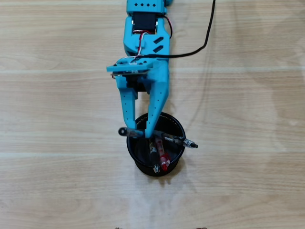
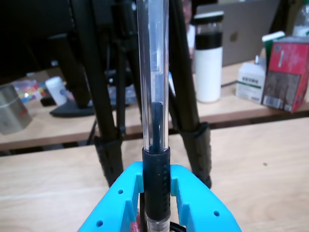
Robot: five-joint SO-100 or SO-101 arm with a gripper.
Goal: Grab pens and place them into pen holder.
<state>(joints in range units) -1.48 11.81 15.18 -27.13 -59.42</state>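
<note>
Gripper (image 1: 139, 133): jaws pinching a black pen (image 2: 153, 96) at its grip.
Held pen: lies crosswise over the holder (image 1: 178, 125) rim, seemingly awaiting release.
Below jaws: red pen (image 1: 164, 161) and others, already inside.

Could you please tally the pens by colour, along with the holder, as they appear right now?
Black pens: 3, the held pen in the gripper and the two black pens in the cup
Red pens: 1, the red pen in the cup
Pen holders: 1, the pen holder
Total: 5 things
</note>
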